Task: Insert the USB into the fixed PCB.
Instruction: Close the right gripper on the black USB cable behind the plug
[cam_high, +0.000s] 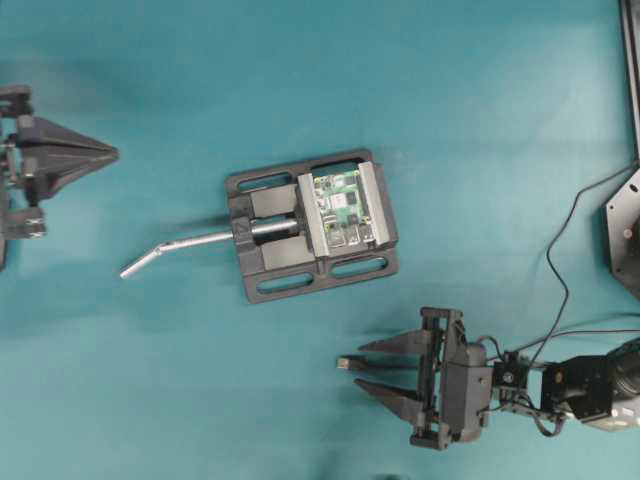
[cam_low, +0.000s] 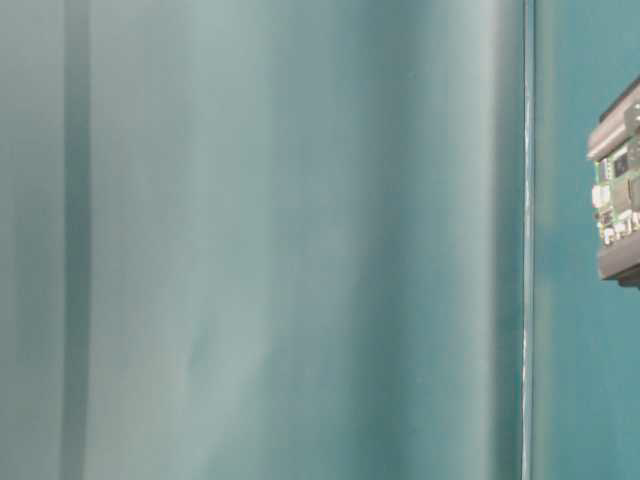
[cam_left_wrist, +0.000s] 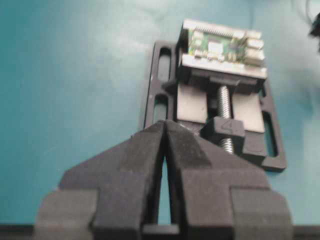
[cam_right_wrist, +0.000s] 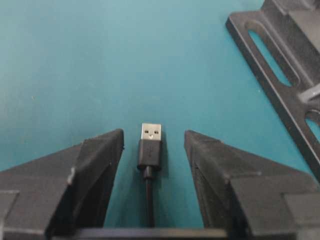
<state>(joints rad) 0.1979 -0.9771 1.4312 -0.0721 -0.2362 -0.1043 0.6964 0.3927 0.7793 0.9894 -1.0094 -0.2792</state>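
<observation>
Right gripper (cam_high: 367, 370): I see it at about 5 o'clock from the vise in the overhead view, pointing toward 9 o'clock; its fingers (cam_right_wrist: 95, 155) stand wide apart and hold nothing.

USB (cam_right_wrist: 150, 145): it lies flat on the counter (cam_high: 200, 100) in the gap between the right fingers, touching neither; its silver plug points away from the wrist camera, toward 12 o'clock in that view, and its thin black cable runs back toward 6 o'clock under the gripper. In the overhead view I can pick out only the plug end (cam_high: 347, 364), just past the fingertips.

Left gripper (cam_high: 110, 153): at the 9 o'clock edge of the overhead view, well apart from the vise, tip pointing toward 3 o'clock; its fingers (cam_left_wrist: 145, 150) are pressed together with only a thin seam between them, nothing in them.

Fixed PCB (cam_high: 345, 208): the green board sits clamped between the grey jaws at the 3 o'clock end of the vise, near the middle of the counter.

Vise (cam_high: 262, 262): black, slotted base, lying a little skewed; its silver handle (cam_high: 190, 246) sticks out toward 9 o'clock and bends down at the end.

Table-level view: mostly a blurred teal surface; I think the sliver at the 3 o'clock edge is the PCB (cam_low: 618, 195) in its jaws.
</observation>
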